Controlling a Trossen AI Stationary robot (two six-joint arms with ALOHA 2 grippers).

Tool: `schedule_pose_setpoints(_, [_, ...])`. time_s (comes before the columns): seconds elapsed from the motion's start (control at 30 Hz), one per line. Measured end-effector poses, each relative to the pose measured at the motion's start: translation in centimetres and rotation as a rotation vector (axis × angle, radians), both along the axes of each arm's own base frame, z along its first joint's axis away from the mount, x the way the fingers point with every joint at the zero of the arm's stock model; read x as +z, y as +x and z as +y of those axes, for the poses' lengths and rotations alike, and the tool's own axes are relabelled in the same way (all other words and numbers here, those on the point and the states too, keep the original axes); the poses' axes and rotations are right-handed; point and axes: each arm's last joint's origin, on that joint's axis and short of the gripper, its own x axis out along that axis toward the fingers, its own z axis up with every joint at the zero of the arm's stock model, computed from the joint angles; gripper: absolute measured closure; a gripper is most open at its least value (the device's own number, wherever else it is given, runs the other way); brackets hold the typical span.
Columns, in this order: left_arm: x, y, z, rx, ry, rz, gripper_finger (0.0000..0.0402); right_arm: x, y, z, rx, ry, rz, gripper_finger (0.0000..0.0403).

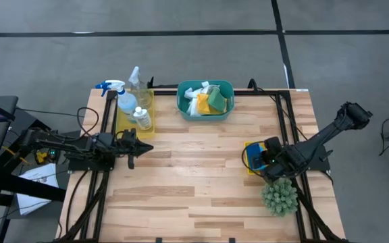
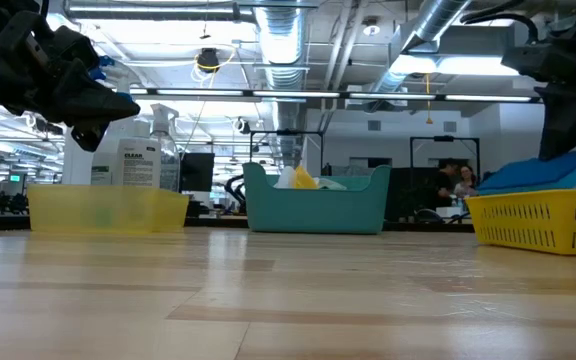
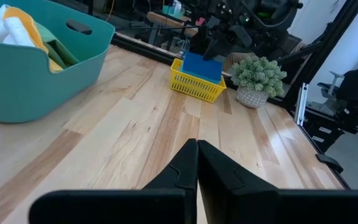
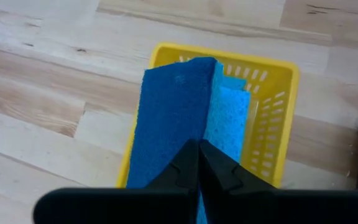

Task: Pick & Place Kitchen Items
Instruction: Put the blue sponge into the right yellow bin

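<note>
- We've got the right gripper [image 4: 198, 149] hovering right above the small yellow tray [image 4: 277, 99], fingers pressed together, pinching nothing; dark-blue sponge [image 4: 169, 118] and light-blue sponge [image 4: 232, 121] sit inside.
- Left gripper [image 1: 140, 148] is near the bottles' yellow tray [image 1: 121, 128], fingers pressed together too.
- Cloths [image 1: 206, 100] are piled in the teal basin [image 1: 184, 106].

Pale wood-plank surface [image 1: 201, 175], smooth with a soft sheen. Perforated yellow plastic tray [image 4: 272, 99] at right, holding a rough, fuzzy dark-blue sponge [image 4: 173, 118] and a finer light-blue sponge [image 4: 229, 121]. Smooth matt teal plastic basin [image 3: 42, 74] with soft crumpled cloths [image 1: 204, 100]. Clear glossy plastic spray bottle [image 1: 125, 101] at far left. Matt black gripper [image 3: 196, 163].
</note>
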Motion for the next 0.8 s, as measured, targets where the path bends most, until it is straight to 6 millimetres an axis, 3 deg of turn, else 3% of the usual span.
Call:
schedule_pose_setpoints(0.27, [0.1, 0.0, 0.0, 0.000, -0.001, -0.009, 0.0399, 0.1, 0.0, 0.0, -0.018, 0.023, 0.002, 0.0403])
schedule_pose_setpoints(0.57, [0.1, 0.0, 0.0, 0.000, -0.001, -0.014, 0.0399, 3.0, 0.1, 0.1, -0.028, 0.016, 0.019, 0.0403])
schedule_pose_setpoints(0.8, [0.1, 0.0, 0.0, 0.001, -0.001, -0.014, 0.0399, 3.3, 0.7, 0.7, -0.070, 0.051, 0.038, 0.0403])
